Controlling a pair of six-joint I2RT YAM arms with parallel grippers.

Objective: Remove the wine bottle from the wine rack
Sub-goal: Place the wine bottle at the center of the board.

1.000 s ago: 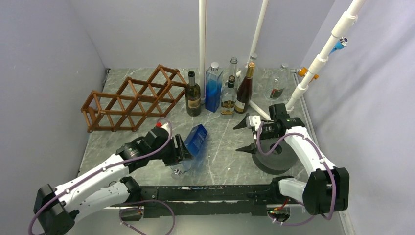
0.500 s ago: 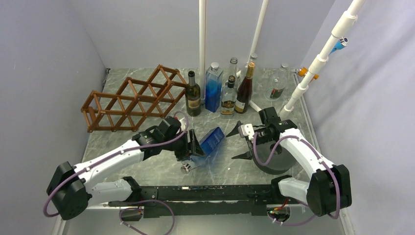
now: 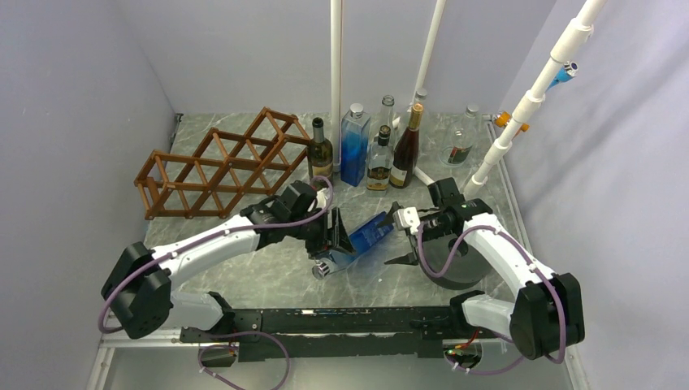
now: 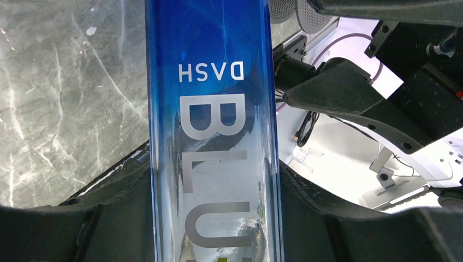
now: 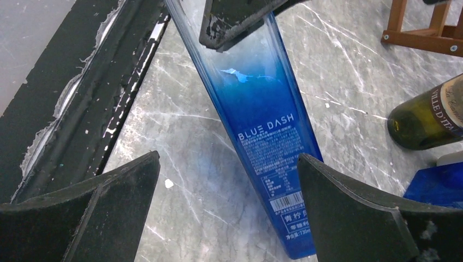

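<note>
Your left jaws are clamped across the blue bottle point(image 3: 367, 236), gripping its paler neck-ward half so that the deep blue base end juts free toward the right arm. The bottle is held tilted over the surface point(image 3: 244, 272), cap end high. It sits to the right of the wine rack point(image 3: 230, 166) and nearer you than it, touching none of its sticks. Your right jaws stand spread wide, one on each side of the bottle's base and apart from it. That placing reads as a handover being set up.

No bottle shows in any cell of the rack. The held bottle shades from blue at the base to clear near the cap; whether that is liquid or tinted glass I cannot tell. Just right of the rack's far end a row of bottles stands upright, a dark green one point(image 3: 322, 158) closest to the rack.
</note>
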